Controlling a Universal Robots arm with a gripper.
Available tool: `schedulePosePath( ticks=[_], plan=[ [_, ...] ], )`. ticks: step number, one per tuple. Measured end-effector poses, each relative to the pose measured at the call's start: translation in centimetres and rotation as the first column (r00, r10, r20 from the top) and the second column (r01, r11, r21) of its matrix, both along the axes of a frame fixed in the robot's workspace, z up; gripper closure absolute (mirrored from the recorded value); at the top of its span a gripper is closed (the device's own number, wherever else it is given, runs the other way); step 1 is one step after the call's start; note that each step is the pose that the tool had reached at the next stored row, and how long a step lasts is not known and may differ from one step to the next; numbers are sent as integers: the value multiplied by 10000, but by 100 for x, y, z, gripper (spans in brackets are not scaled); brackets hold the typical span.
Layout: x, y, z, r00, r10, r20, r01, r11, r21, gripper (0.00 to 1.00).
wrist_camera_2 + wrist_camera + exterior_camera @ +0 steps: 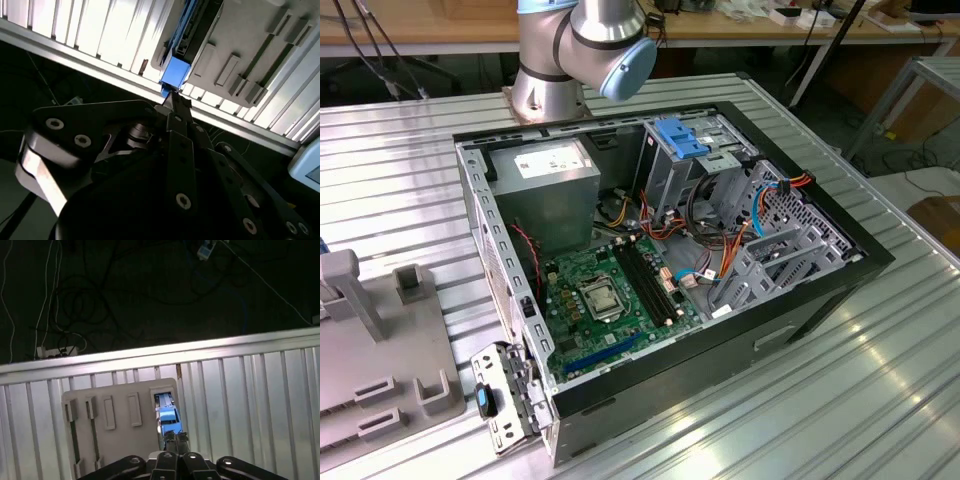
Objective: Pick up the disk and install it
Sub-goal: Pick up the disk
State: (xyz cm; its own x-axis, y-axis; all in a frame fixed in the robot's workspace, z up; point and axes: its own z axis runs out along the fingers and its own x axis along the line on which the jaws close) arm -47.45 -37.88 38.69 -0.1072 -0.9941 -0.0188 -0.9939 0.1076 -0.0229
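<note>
Looking through the first wrist view, I see the disk [167, 416] standing on edge in a slot of the grey holder [125, 445] on the ribbed desk [240, 405]. My jaws sit right at its blue end, but I cannot tell whether they grip it.

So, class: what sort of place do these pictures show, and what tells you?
Probably a robotics lab or workshop: a grey-and-blue jointed robot arm stands on a ribbed aluminium table beside an open black desktop computer case with its green motherboard exposed, and wooden workbenches run behind.
</note>
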Motion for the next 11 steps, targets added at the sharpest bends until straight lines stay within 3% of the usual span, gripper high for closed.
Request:
schedulePosePath(
  ticks=[4, 7, 11],
  plan=[
    [181, 2, -35, 10000, 47, 2, -47, 9999, -106, 89],
    [182, 0, -65, 9975, 704, 0, -703, 9975, -108, 89],
    [180, 0, -91, 9968, 799, 3, -799, 9967, -109, 89]
  ],
)
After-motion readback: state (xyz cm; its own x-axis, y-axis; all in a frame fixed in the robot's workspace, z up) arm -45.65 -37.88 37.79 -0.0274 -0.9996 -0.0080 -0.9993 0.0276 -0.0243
